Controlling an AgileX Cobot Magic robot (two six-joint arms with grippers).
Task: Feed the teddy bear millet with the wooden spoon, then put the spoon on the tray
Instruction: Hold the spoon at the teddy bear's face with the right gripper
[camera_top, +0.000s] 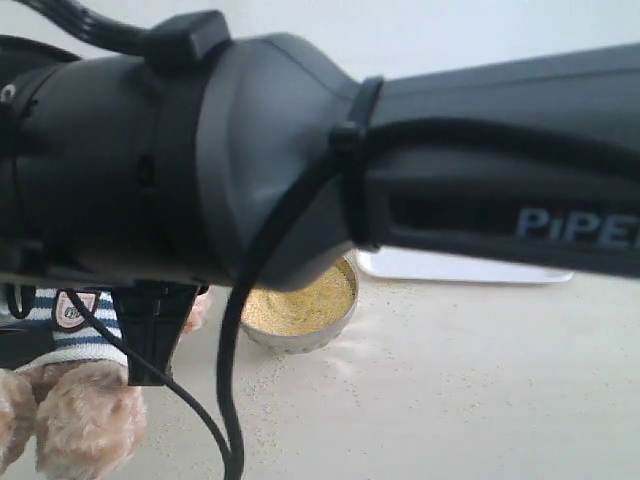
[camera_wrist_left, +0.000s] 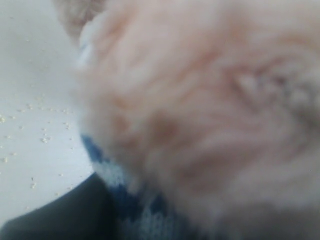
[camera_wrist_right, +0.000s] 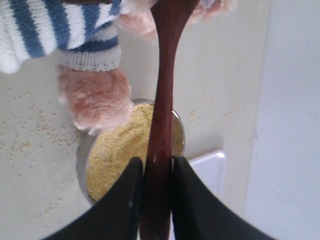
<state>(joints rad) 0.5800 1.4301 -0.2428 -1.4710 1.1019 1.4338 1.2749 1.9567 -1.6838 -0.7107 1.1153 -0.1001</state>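
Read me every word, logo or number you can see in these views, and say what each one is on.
"PiPE": white letters, cut off by the picture's edge, on the black robot arm.
Small shield badge on the striped shirt of the fluffy light-brown teddy bear: too blurred to read.
Both wrist views: no text.

Exterior behind arm (camera_top: 300, 150); left wrist hugs teddy bear (camera_wrist_left: 200, 125); right overlooks millet (camera_wrist_right: 115, 150).

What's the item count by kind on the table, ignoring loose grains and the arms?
teddy bear: 1
wooden spoon: 1
steel bowl of millet: 1
tray: 1
Total: 4
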